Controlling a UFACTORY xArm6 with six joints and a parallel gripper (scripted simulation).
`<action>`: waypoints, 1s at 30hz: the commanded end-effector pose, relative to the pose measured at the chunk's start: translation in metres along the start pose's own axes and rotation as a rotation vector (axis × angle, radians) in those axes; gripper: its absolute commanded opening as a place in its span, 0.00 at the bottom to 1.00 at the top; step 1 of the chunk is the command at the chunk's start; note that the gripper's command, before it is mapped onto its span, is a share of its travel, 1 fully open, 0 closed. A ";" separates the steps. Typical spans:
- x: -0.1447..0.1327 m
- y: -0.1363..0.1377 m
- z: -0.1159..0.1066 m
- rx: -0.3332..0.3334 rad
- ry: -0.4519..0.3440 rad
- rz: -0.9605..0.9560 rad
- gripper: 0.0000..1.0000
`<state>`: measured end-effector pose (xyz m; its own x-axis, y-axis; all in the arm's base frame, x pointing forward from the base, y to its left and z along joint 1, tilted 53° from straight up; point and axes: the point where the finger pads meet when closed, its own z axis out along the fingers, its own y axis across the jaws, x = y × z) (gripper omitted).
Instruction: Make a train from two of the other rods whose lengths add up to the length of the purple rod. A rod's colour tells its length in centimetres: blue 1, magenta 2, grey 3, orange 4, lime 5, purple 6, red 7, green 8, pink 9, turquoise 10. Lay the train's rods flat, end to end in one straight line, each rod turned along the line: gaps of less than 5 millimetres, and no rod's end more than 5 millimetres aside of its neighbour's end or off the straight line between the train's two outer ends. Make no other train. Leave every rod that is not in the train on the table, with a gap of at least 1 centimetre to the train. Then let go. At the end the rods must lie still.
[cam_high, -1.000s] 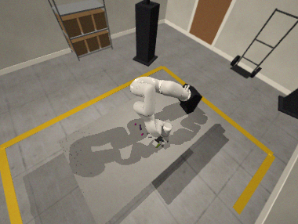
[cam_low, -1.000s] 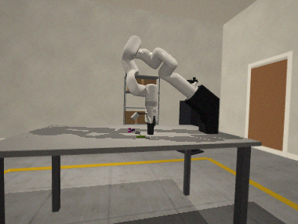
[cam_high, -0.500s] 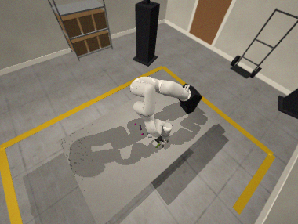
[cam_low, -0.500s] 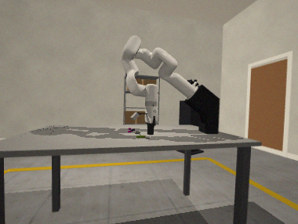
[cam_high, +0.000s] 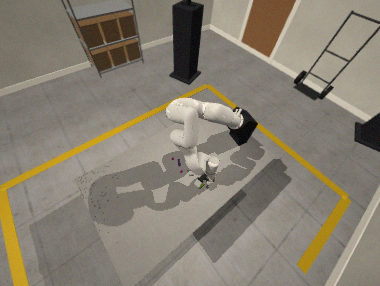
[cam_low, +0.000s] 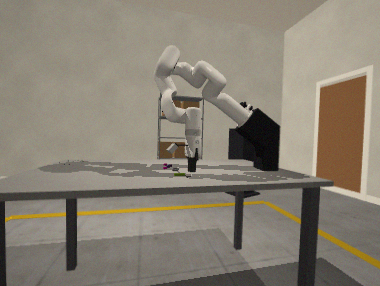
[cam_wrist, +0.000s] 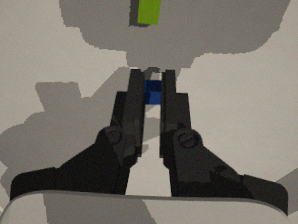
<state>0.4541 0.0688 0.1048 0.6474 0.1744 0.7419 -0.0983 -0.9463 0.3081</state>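
"What does the top view give you?"

"The gripper (cam_high: 202, 178) (cam_low: 192, 165) (cam_wrist: 152, 88) is mostly hidden under the white arm (cam_high: 190, 127) (cam_low: 192, 125), so its fingertips are hard to make out. Near it on the table (cam_high: 150, 240) (cam_low: 150, 189) lies the lime rod (cam_high: 201, 185) (cam_low: 179, 174) (cam_wrist: 149, 11). The purple rod (cam_high: 179, 162) (cam_low: 170, 165) is farther off, between two small magenta pieces, one (cam_high: 173, 158) to each side, the other (cam_high: 181, 171) nearer the gripper. Something grey (cam_high: 191, 175) (cam_low: 175, 169) shows too, but its outline is blurred."

"And from the exterior?"

"The gripper points down, its tips low at the tabletop — whether they touch it, I cannot tell. The lime rod lies flat near them. The purple rod sits beside the magenta specks, too small there to separate cleanly. A tiny dark piece (cam_low: 188, 176) is just beside the lime rod's end; its colour is unclear."

"The wrist view, then?"

"That's the clearest. The fingers are nearly together — just a narrow space, and the blue rod (cam_wrist: 153, 95) is gripped in it. The fingers cover its sides. Ahead of the tips is the lime rod, well apart from the blue one, its far end cut off by the top edge."
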 end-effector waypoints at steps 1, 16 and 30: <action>0.000 0.000 0.000 0.001 0.001 0.000 0.04; 0.000 0.000 0.003 0.001 0.001 0.000 0.04; 0.000 0.000 0.011 0.001 0.001 0.000 0.04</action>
<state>0.4624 0.0658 0.0982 0.6475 0.1744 0.7418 -0.0983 -0.9462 0.3082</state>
